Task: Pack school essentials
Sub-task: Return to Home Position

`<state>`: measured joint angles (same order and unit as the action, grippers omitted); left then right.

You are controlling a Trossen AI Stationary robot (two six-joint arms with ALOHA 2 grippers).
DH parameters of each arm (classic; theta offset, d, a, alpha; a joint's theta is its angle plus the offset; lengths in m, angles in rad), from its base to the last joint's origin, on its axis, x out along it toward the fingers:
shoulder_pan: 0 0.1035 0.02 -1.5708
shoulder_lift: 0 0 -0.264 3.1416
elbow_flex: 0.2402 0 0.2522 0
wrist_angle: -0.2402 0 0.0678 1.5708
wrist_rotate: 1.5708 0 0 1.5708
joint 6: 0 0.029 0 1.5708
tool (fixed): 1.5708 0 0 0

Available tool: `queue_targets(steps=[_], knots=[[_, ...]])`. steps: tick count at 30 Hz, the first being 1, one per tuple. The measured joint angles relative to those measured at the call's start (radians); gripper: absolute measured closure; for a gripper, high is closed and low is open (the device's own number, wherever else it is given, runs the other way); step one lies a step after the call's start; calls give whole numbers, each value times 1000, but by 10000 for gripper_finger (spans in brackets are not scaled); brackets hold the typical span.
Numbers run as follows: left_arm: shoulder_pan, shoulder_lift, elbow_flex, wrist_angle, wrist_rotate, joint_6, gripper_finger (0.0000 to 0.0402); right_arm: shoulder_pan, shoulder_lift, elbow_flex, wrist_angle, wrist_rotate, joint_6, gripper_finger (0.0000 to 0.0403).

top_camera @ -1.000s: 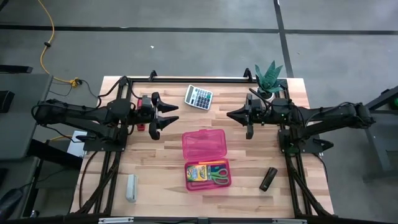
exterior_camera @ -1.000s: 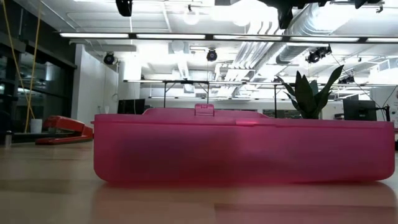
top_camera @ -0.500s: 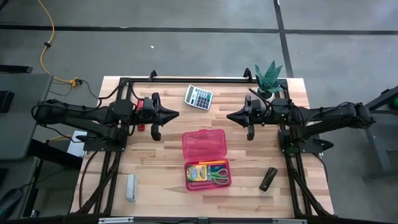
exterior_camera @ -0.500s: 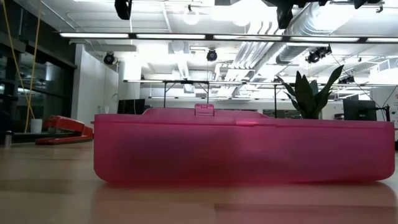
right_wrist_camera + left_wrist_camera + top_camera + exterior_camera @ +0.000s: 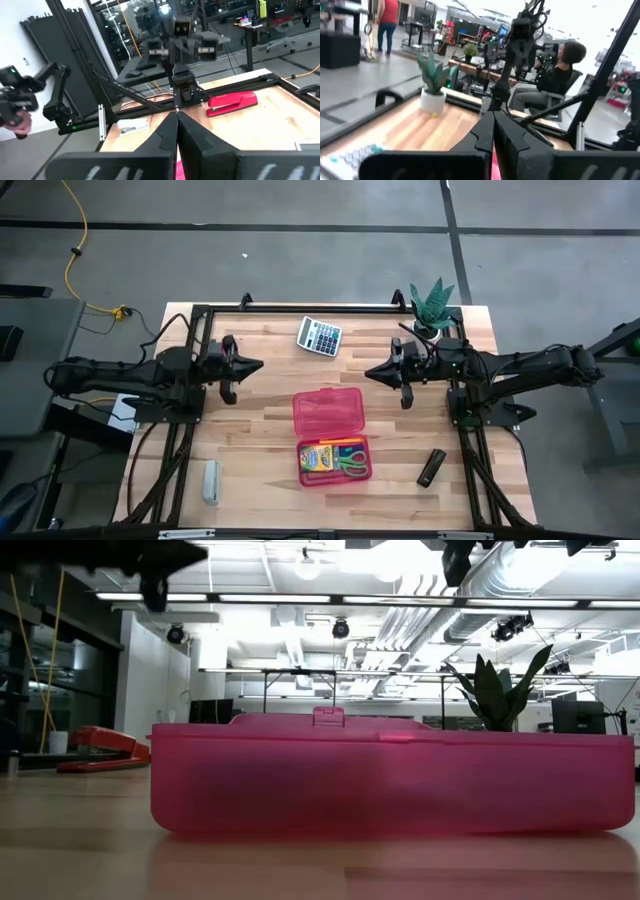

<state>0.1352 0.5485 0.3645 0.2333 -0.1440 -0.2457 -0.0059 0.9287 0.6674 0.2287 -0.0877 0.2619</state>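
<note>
Two grippers, fingers pressed together: left gripper (image 5: pixel 255 365) at 10 o'clock of the pink case (image 5: pixel 328 412), right gripper (image 5: pixel 373 370) at 2 o'clock; crayon box (image 5: pixel 318 458) and scissors (image 5: pixel 351 462) inside its tray; smaller items indistinct; the low view's translucent plastic wall hides the contents.

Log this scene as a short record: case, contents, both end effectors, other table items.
Case: pink plastic hinged case, lid open, table centre
Contents: yellow-green crayon box; green-handled scissors
Left end effector: shut, empty, above table's left side
Right end effector: shut, empty, above table's right side
Others: grey calculator; potted green plant
</note>
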Motion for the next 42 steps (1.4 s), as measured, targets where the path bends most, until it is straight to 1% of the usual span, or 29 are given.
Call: queue_targets(steps=[4,10,15,21,23,31,33,36,39,42], knots=[[-19,-123,-136,2,-1,-60,401,0,0,0,0,0,9,403],[-43,-296,-284,-6,7,-92,401,-1,0,0,1,6,106,403],[-45,-420,-352,-6,51,-92,401,-1,0,0,1,8,182,403],[-44,-534,-353,-216,51,-50,401,-1,0,0,3,20,212,403],[-42,-539,-351,-218,78,-35,401,1,0,0,8,21,212,403],[-42,-529,-351,-231,134,-86,401,2,-2,0,4,21,215,403],[-43,-529,-351,-229,135,-108,401,1,-13,0,-23,6,236,403],[-43,-529,-351,-229,132,-112,401,6,-49,-7,-86,-1,220,403],[-43,-529,-351,-229,132,-111,401,22,-120,-71,-84,-3,204,403],[-43,-529,-351,-229,132,-111,401,42,-223,-193,-37,8,231,403]])
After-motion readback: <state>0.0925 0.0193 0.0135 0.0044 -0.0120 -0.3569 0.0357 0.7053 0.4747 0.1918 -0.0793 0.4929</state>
